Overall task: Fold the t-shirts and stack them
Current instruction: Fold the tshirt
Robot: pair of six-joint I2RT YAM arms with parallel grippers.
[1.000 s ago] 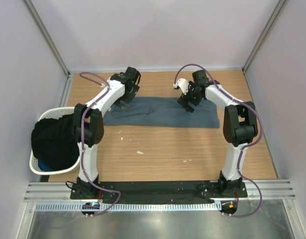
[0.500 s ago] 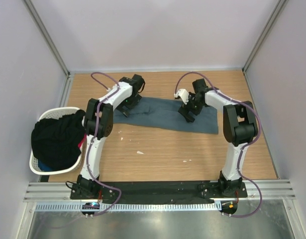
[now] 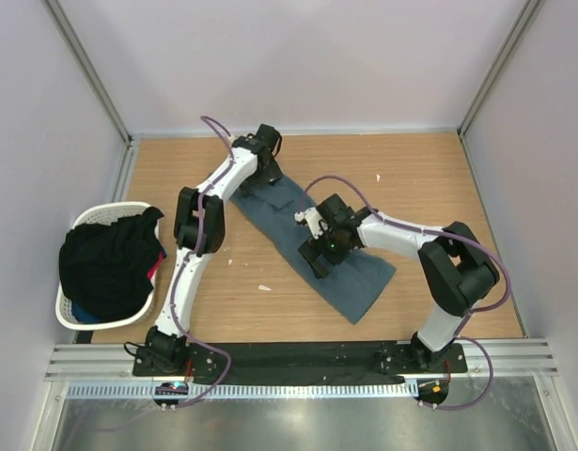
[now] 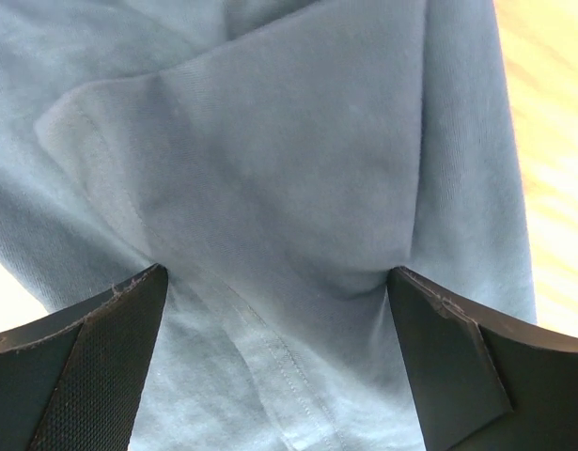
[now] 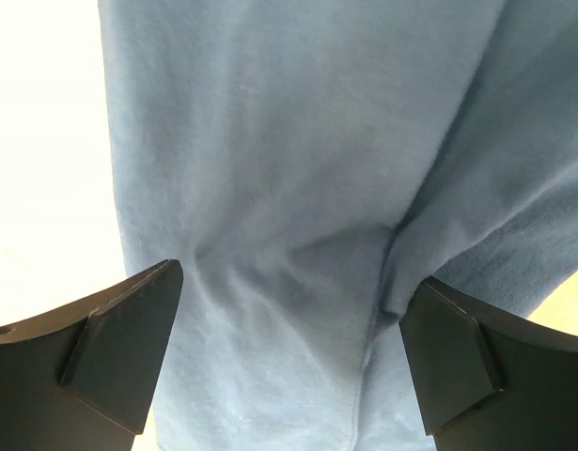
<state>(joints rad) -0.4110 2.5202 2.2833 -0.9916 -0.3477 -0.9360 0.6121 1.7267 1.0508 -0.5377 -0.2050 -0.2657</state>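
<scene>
A slate blue-grey t-shirt (image 3: 362, 278) lies folded into a long strip. It runs diagonally across the table from far left to near right. My left gripper (image 3: 257, 180) is on the strip's far end, and my right gripper (image 3: 319, 256) is on its middle. In the left wrist view the left gripper (image 4: 274, 274) is open, with its fingertips (image 4: 129, 310) pressed down on the cloth (image 4: 289, 169), which bunches between them. In the right wrist view the right gripper (image 5: 298, 277) is also open, pressing on creased cloth (image 5: 289, 141). No neck label shows.
A white laundry basket (image 3: 74, 230) stands at the table's left edge, filled with dark clothes (image 3: 105, 268). Small white scraps (image 3: 265, 287) lie on the wooden table (image 3: 439, 188). Walls close in the far side and both other sides.
The shirt has swung from lying crosswise at the far side to a diagonal. My right gripper dragged its part toward the near left. My left gripper shifted right and farther away.
</scene>
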